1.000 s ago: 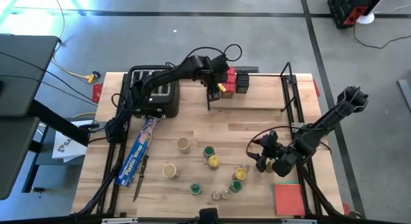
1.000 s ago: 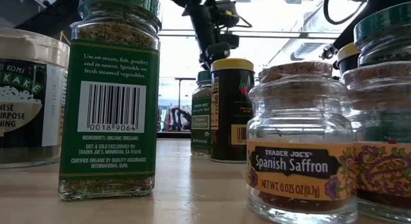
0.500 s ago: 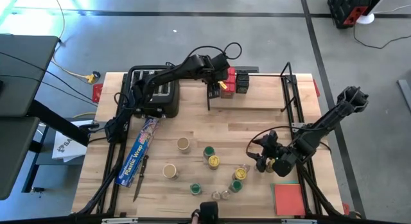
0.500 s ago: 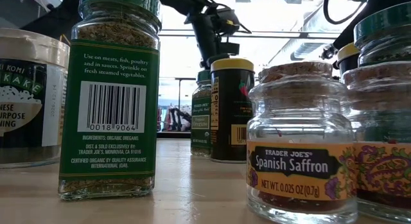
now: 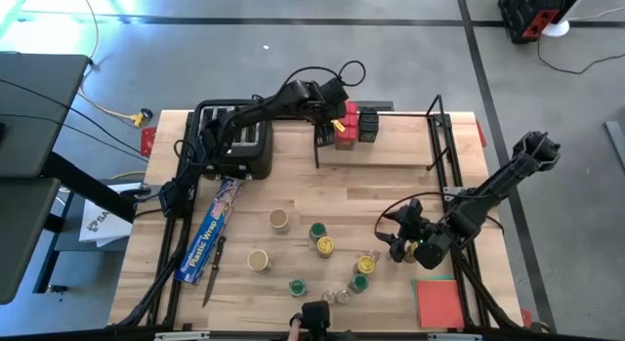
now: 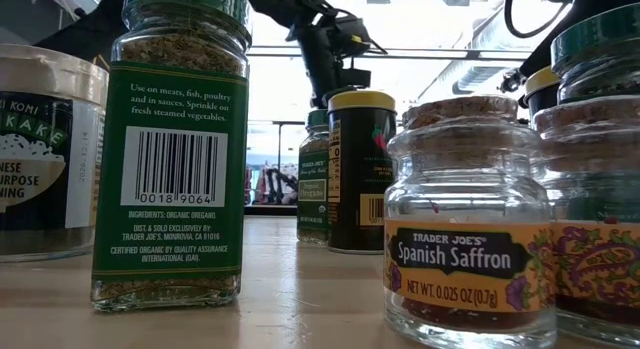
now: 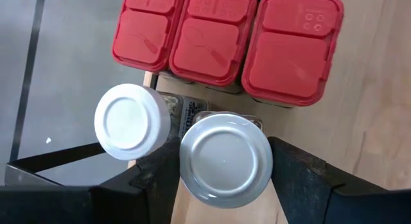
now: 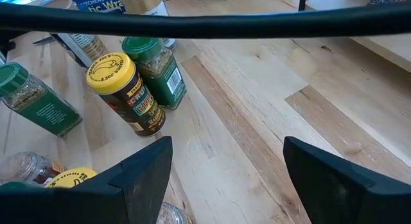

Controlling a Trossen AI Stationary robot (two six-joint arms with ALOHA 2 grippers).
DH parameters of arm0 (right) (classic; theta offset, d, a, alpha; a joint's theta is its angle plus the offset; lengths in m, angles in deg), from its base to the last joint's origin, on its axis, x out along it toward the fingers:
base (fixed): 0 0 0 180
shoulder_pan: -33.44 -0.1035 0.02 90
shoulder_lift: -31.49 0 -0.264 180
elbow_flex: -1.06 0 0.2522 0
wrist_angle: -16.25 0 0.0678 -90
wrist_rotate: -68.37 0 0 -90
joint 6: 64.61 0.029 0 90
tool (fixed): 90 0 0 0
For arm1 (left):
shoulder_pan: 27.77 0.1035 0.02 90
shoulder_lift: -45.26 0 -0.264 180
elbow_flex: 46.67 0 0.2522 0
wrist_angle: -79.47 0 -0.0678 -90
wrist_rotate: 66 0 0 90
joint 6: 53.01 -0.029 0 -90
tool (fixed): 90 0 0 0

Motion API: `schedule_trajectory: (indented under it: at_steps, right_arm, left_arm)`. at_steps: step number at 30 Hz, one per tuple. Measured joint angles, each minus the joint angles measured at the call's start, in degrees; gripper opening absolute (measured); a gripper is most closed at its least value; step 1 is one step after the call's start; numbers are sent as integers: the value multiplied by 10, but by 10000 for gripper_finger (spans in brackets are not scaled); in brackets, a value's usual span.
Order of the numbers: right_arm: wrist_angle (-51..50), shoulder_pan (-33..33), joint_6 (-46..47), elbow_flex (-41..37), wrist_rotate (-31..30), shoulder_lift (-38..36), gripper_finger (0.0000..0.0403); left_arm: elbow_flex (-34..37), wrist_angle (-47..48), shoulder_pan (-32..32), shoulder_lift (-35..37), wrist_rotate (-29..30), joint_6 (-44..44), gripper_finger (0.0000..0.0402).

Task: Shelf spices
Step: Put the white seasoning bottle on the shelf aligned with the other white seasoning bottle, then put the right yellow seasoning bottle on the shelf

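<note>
1. Spices stand in two groups: a cluster of red-lidded tins (image 5: 349, 118) and a black box (image 5: 368, 124) sits on the shelf (image 5: 391, 150) at the far side of the desk (image 5: 293, 199), and loose jars dot the near half of the desk.
2. The left tool (image 5: 330, 129) reaches over the shelf's left end, just beside the red tins. From its wrist camera, its two dark fingers (image 7: 154, 176) are clamped on either side of a silver-lidded jar (image 7: 225, 161).
3. A white-lidded jar (image 7: 131, 121) stands touching that jar on one side, and three red lids (image 7: 221, 34) line up in a row just beyond both.
4. The right tool (image 5: 408, 245) hangs low over the near right part of the desk, its fingers (image 8: 144, 172) spread wide apart with only bare wood between them.
5. Ahead of it stand a yellow-lidded jar (image 8: 125, 89) and a green-lidded jar (image 8: 157, 70) side by side, with another green jar (image 8: 35, 99) farther off.
6. Elsewhere on the desk are a black toaster (image 5: 234, 141) at the far left, a blue plastic-wrap box (image 5: 210, 234) lying near it, and a red square pad (image 5: 439, 302) in the near right corner.
7. At desk height, a tall green oregano jar (image 6: 180, 149) and a small saffron jar (image 6: 465, 219) stand upright in the foreground.
</note>
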Motion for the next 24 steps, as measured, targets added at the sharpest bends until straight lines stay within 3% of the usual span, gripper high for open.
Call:
schedule_trajectory:
  at_steps: [11,24]
  right_arm:
    - [0,0,0,0,0,0,291]
    - [0,0,0,0,0,0,291]
  left_arm:
    - [0,-20,2,0,-15,-2,256]
    - [0,-37,-11,1,-5,-36,260]
